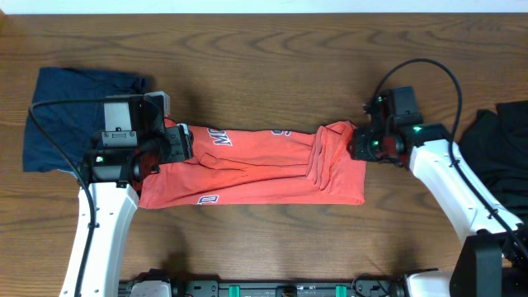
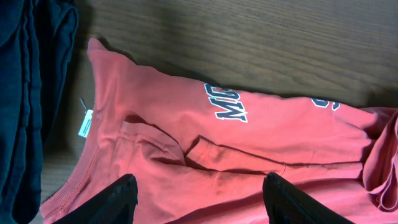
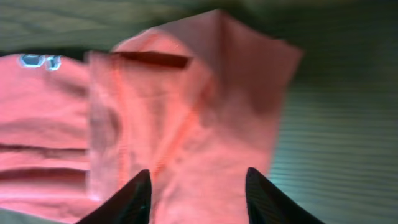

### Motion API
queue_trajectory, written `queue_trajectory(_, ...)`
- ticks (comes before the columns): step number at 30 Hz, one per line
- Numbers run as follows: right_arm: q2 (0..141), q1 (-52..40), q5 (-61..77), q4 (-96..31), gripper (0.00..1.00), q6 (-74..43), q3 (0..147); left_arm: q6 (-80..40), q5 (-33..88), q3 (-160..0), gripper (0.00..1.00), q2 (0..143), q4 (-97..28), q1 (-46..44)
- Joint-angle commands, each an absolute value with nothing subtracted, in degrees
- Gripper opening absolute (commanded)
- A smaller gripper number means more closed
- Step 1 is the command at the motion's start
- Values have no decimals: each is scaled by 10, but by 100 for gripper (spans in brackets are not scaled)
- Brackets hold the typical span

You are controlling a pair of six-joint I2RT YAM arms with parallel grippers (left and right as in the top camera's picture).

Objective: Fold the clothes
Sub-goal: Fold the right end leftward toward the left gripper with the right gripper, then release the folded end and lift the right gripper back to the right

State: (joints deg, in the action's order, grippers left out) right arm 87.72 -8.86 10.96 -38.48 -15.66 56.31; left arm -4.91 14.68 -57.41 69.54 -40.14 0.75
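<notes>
A red T-shirt (image 1: 256, 169) with dark lettering lies in a long band across the middle of the table, its right end bunched in folds (image 1: 334, 157). My left gripper (image 1: 183, 142) is open over the shirt's left end, near the collar (image 2: 74, 186); its fingers (image 2: 199, 196) straddle red cloth without pinching it. My right gripper (image 1: 359, 142) is open over the bunched right end (image 3: 186, 112), its fingers (image 3: 199, 186) spread above the cloth.
A navy garment (image 1: 74, 111) lies at the left, under and behind my left arm; it also shows in the left wrist view (image 2: 31, 93). A black garment (image 1: 499, 140) lies at the right edge. The wooden table (image 1: 264, 74) shows behind the shirt.
</notes>
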Motion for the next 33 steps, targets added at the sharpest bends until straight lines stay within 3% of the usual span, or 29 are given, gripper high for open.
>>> queue_trajectory(1, 882, -75, 159, -388, 61, -124, 573, -48, 148, -580, 66, 691, -405, 12)
queue_trajectory(5, 890, -98, 241, -393, 68, -81, 573, -48, 148, -580, 66, 691, -406, 12)
queue_trajectory(12, 907, -205, 37, -396, 70, -190, 572, -48, 148, -580, 66, 691, -406, 12)
queue_trajectory(21, 988, -281, 0, -352, 75, -231, 572, -48, 148, -580, 66, 691, -407, 12)
queue_trajectory(22, 992, -286, 0, -346, 69, -231, 572, -48, 148, -580, 66, 691, -407, 12)
queue_trajectory(24, 991, -293, -3, -345, 35, -231, 572, -48, 148, -580, 66, 691, -408, 12)
queue_trajectory(26, 986, -293, -5, -350, 17, -231, 572, -48, 148, -580, 66, 691, -409, 12)
queue_trajectory(30, 964, -289, -28, -374, 12, -230, 574, -48, 148, -580, 66, 691, -409, 12)
queue_trajectory(33, 938, -289, -23, -387, 1, -204, 574, -48, 148, -580, 66, 691, -409, 12)
